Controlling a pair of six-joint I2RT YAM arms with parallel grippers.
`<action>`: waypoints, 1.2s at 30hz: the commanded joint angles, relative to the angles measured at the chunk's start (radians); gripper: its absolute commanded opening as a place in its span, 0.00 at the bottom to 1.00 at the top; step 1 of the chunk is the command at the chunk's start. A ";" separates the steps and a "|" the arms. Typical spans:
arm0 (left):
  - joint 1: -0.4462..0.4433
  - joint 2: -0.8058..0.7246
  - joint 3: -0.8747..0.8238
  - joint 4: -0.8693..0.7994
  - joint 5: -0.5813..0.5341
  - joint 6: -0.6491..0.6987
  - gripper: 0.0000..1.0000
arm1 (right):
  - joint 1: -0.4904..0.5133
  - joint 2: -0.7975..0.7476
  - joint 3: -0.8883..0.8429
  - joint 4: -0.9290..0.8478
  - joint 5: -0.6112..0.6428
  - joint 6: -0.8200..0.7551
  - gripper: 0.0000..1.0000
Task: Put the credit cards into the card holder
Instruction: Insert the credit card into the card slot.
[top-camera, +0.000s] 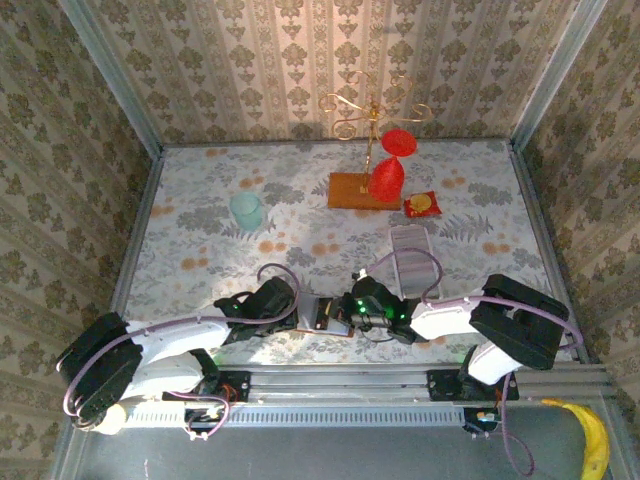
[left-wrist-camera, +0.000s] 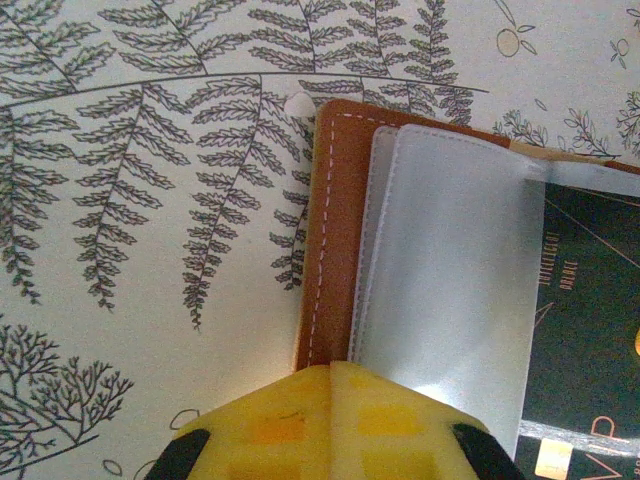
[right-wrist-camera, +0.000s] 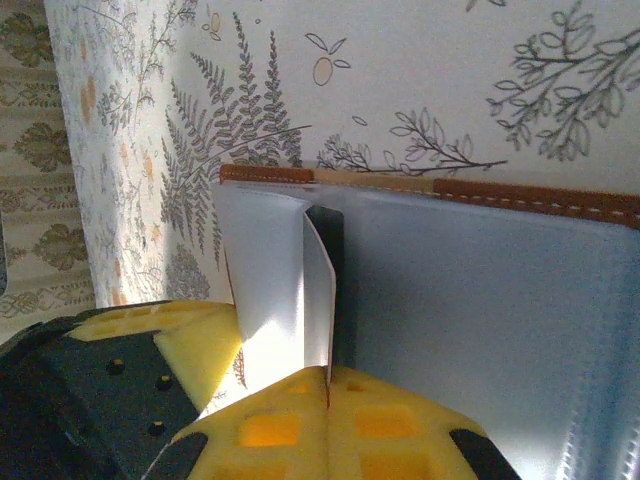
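The card holder (top-camera: 325, 314), an orange-brown leather wallet, lies open on the table between my two grippers. In the left wrist view its stitched leather edge (left-wrist-camera: 330, 230) and grey pockets (left-wrist-camera: 450, 280) run up from my left gripper (left-wrist-camera: 340, 372), which is shut with its tips resting on the holder's near edge. A dark card with gold print (left-wrist-camera: 585, 330) lies on the holder's right half. My right gripper (right-wrist-camera: 328, 375) is shut on a thin pale credit card (right-wrist-camera: 318, 290) that stands on edge over the grey pockets (right-wrist-camera: 480, 320), a dark strip right beside it.
A long white tray (top-camera: 412, 262) lies just beyond the right gripper. Farther back stand a wooden stand base (top-camera: 358, 190) with red shapes, a red-and-yellow packet (top-camera: 421, 204) and a teal cup (top-camera: 246, 208). A banana (top-camera: 592, 440) lies off the table, near right.
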 joint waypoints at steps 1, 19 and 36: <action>0.000 0.019 -0.003 -0.035 -0.014 -0.003 0.00 | 0.014 0.022 0.026 -0.029 -0.018 -0.025 0.00; -0.024 0.094 -0.011 0.051 0.027 -0.019 0.00 | 0.022 0.068 0.092 -0.141 0.020 -0.061 0.02; -0.057 0.058 -0.043 0.077 0.026 -0.061 0.00 | 0.025 0.105 0.197 -0.241 0.077 -0.086 0.09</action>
